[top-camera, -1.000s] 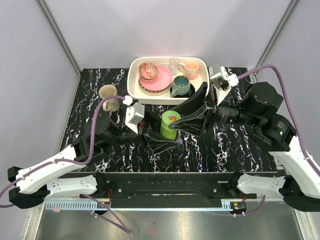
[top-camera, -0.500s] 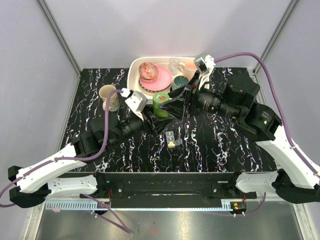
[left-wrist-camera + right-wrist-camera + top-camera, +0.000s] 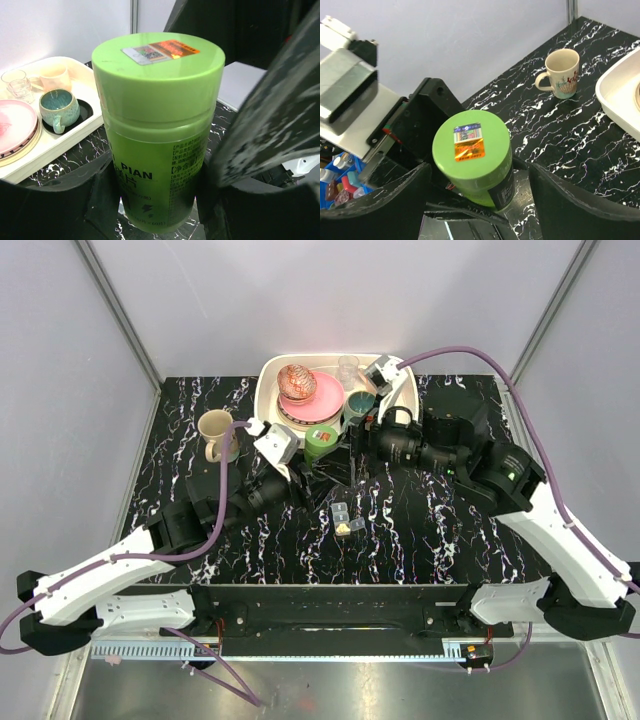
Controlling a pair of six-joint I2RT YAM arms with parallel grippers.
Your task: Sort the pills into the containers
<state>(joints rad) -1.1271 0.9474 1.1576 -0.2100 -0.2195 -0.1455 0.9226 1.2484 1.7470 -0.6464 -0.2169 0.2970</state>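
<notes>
A green bottle (image 3: pixel 320 439) with a sticker on its lid stands upright between the fingers of my left gripper (image 3: pixel 316 458), which is shut on its lower body (image 3: pixel 157 165). My right gripper (image 3: pixel 342 452) is open, with its fingers (image 3: pixel 375 205) wide on either side of the bottle's cap (image 3: pixel 471 145) and a gap on both sides. The containers (image 3: pixel 340 511), a short strip of clear square compartments, lie on the table just in front of the bottle. A small yellow cluster of pills (image 3: pixel 345 528) sits at the strip's near end.
A white tray (image 3: pixel 268 412) at the back holds a pink plate (image 3: pixel 322 400), a teal mug (image 3: pixel 358 405), a clear glass and a pink cup. A beige mug (image 3: pixel 214 428) stands at the left, also in the right wrist view (image 3: pixel 562 72). The tray's rim (image 3: pixel 55 150) is close behind the bottle.
Both grippers have moved back and left with the green bottle, from the table's middle toward the tray. The container strip and pills, hidden a second ago, now show.
</notes>
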